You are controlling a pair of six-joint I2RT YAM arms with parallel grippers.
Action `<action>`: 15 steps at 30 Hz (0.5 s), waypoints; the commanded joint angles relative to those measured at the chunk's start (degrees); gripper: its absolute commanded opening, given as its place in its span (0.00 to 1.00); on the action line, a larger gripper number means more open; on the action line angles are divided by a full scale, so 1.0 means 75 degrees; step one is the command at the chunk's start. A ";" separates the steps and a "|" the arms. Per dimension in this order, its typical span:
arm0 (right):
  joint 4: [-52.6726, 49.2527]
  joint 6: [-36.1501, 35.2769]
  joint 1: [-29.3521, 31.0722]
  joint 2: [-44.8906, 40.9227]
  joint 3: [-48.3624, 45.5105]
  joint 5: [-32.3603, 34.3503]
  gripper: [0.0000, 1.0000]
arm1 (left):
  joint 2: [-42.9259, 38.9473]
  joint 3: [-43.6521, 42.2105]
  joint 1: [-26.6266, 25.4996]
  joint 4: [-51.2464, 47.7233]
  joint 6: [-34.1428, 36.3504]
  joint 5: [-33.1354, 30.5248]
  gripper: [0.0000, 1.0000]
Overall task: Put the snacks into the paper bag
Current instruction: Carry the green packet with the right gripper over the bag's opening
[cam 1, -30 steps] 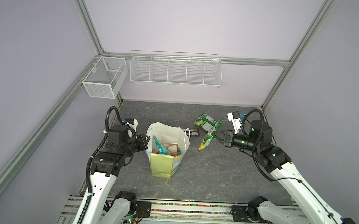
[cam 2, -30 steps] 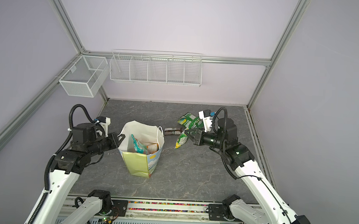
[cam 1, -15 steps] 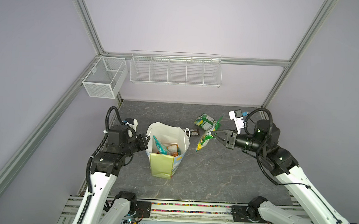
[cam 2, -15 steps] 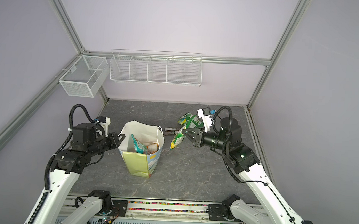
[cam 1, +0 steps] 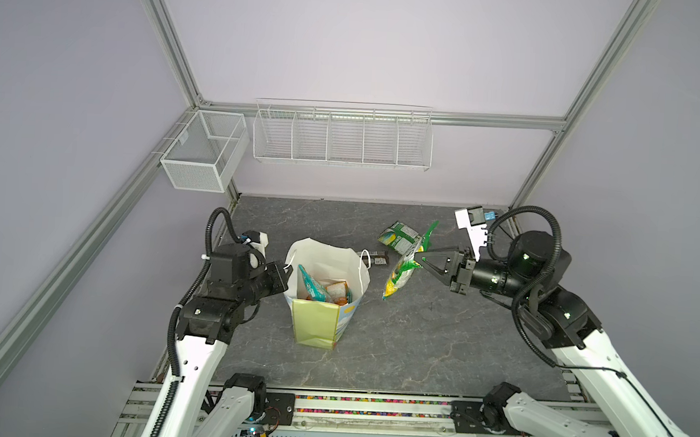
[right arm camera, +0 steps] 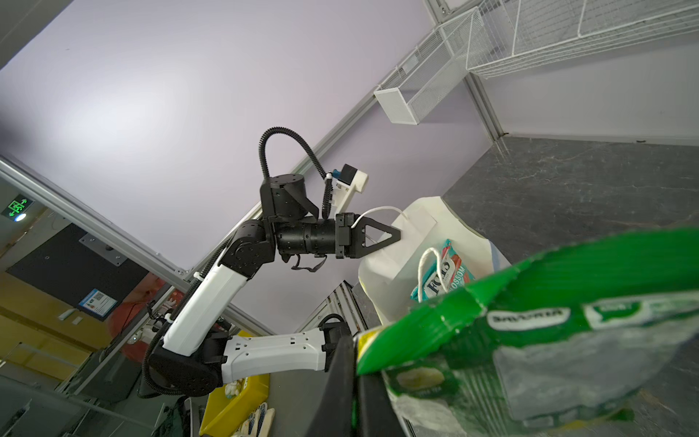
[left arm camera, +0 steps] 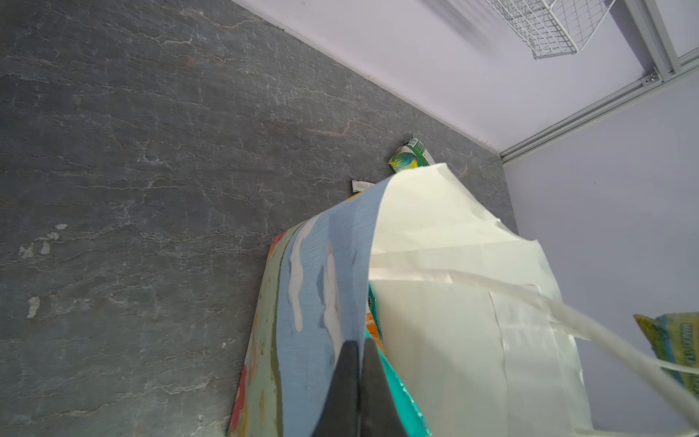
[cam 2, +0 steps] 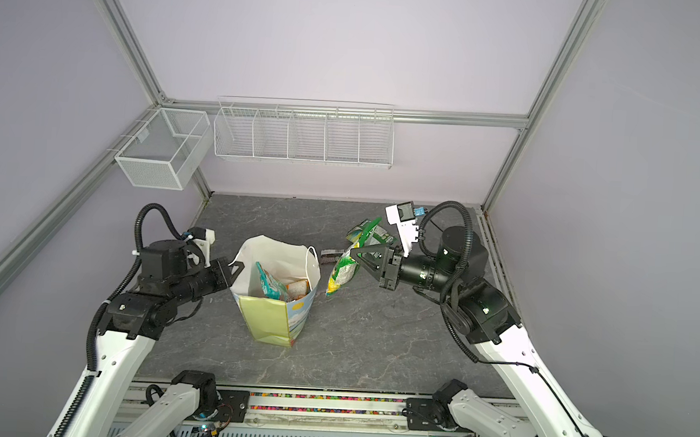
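The packet is being held clamped in the right claw, the bag pinched open by the left claw; release best saved for over the mouth

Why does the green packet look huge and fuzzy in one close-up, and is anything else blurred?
Right wrist view: the green packet hangs at the lens, so looms large and soft. Left wrist view: the cord handle of the paper bag is smeared. Both top views: sharp, evenly lit.
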 commanded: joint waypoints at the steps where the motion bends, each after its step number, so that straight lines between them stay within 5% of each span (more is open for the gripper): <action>1: 0.0569 -0.0231 0.0180 0.0033 0.0386 -0.0293 0.07 | -0.0140 0.0138 0.0057 0.0266 -0.0063 0.0005 0.00; 15: 0.0353 -0.0559 0.1181 0.0972 0.1686 -0.0352 0.07 | -0.0218 0.0138 0.0057 0.0202 -0.0061 0.0020 0.00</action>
